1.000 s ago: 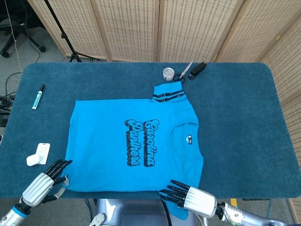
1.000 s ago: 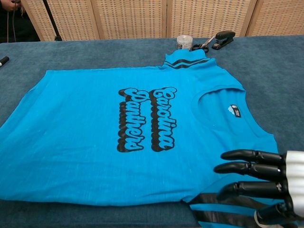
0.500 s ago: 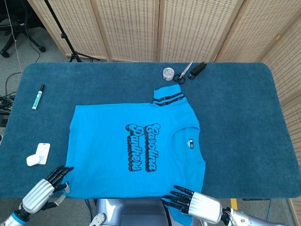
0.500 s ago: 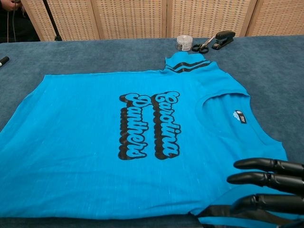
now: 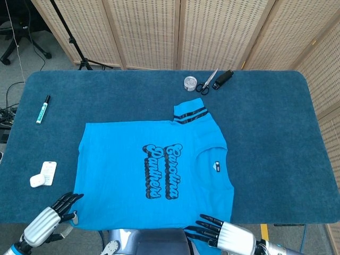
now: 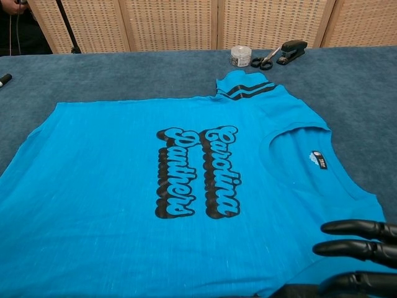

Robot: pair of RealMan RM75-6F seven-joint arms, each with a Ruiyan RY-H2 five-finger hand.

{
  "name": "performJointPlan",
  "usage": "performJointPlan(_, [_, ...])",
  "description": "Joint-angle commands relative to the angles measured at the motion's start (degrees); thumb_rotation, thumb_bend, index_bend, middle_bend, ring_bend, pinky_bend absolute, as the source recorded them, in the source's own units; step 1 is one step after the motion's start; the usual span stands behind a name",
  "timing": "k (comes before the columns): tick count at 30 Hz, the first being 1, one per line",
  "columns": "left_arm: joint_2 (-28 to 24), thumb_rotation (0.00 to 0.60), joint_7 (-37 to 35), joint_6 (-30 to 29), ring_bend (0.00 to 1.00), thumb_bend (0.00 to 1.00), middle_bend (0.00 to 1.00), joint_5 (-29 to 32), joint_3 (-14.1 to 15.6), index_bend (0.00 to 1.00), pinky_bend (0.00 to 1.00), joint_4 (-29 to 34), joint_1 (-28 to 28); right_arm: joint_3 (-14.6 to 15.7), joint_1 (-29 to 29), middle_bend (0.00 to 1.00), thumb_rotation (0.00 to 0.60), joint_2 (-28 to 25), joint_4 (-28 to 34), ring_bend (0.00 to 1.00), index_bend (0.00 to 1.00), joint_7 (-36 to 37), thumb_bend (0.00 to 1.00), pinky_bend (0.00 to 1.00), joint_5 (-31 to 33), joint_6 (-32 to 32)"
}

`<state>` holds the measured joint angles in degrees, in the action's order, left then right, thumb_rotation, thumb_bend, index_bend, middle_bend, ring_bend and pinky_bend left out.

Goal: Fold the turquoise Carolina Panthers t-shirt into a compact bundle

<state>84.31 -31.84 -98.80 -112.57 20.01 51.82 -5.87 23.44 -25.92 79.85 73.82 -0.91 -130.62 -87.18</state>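
Down at the bottom right of the head view, the right hand (image 5: 220, 235) has its black fingers (image 6: 355, 228) stretched out and apart, lying at the near edge of the turquoise Carolina Panthers t-shirt (image 5: 154, 170) by the striped near sleeve; whether they pinch the cloth I cannot tell. At the bottom left, the left hand (image 5: 50, 217) reaches its fingers, slightly spread, to the shirt's hem corner, and a grip there is just as hard to judge. The shirt lies flat, print up, across the middle of the blue table (image 5: 276, 138), collar toward the right, its near edge hanging at the table's front. Along the far edge sit a small round tin (image 5: 190, 83), scissors (image 5: 207, 82) and a black stapler (image 5: 223, 78). A marker (image 5: 43, 109) lies at the left, a white tag (image 5: 43, 173) below it.
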Motion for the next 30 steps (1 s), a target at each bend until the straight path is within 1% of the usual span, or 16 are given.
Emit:
performJointPlan(1, [0.1, 0.6, 0.0, -0.2, 0.0, 0.61, 0.0, -0.1, 0.1, 0.78, 0.0, -0.2, 0.1, 0.0, 0.3, 0.23, 0.6, 0.0, -0.2, 0.0, 0.68, -0.1, 0.47, 0.0, -0.3, -0.4])
performJointPlan(7, [0.1, 0.6, 0.1, -0.2, 0.0, 0.61, 0.0, 0.2, -0.4, 0.78, 0.0, 0.2, -0.1, -0.3, 0.4, 0.23, 0.6, -0.1, -0.5, 0.0, 0.68, 0.4, 0.47, 0.0, -0.2, -0.6])
performJointPlan(10, [0.0, 0.6, 0.3, 0.2, 0.0, 0.61, 0.0, 0.8, -1.3, 0.78, 0.0, 1.3, -0.6, -1.1, 0.4, 0.23, 0.6, -0.3, -0.6, 0.0, 0.68, 1.4, 0.47, 0.0, 0.7, -0.9])
performJointPlan(15, [-1.1, 0.6, 1.0, 1.9, 0.0, 0.61, 0.0, 2.6, -3.1, 0.78, 0.0, 5.1, -1.9, -3.3, 0.0, 0.23, 0.6, -1.3, 0.3, 0.0, 0.68, 5.1, 0.47, 0.0, 3.8, -2.4])
performJointPlan(19, [-2.8, 0.6, 2.9, 3.5, 0.0, 0.61, 0.0, 4.2, -4.9, 0.78, 0.0, 9.6, -3.3, -5.9, -0.9, 0.23, 0.6, -2.7, 2.3, 0.0, 0.68, 8.5, 0.47, 0.0, 7.5, -2.6])
performJointPlan(22, [-4.8, 0.6, 6.1, 4.8, 0.0, 0.61, 0.0, 6.0, -7.3, 0.78, 0.0, 14.8, -4.7, -8.7, -2.1, 0.23, 0.6, -4.0, 4.3, 0.0, 0.68, 11.4, 0.47, 0.0, 11.4, -1.8])
performJointPlan(23, [-5.8, 0.6, 8.0, 5.9, 0.0, 0.61, 0.0, 7.6, -9.0, 0.78, 0.0, 17.8, -5.6, -10.4, -2.8, 0.23, 0.6, -4.6, 5.2, 0.0, 0.68, 13.1, 0.47, 0.0, 13.9, -1.0])
performJointPlan(26, [-8.5, 0.6, 13.3, 9.9, 0.0, 0.61, 0.0, 12.1, -12.2, 0.79, 0.0, 25.6, -7.2, -13.6, -4.5, 0.23, 0.6, -5.7, 7.1, 0.0, 0.68, 16.2, 0.47, 0.0, 18.9, 1.8])
performJointPlan(30, [-10.4, 0.6, 18.2, 15.2, 0.0, 0.61, 0.0, 18.1, -16.6, 0.79, 0.0, 32.1, -9.7, -17.8, -7.0, 0.23, 0.6, -6.6, 9.3, 0.0, 0.68, 19.8, 0.47, 0.0, 25.4, 6.7])
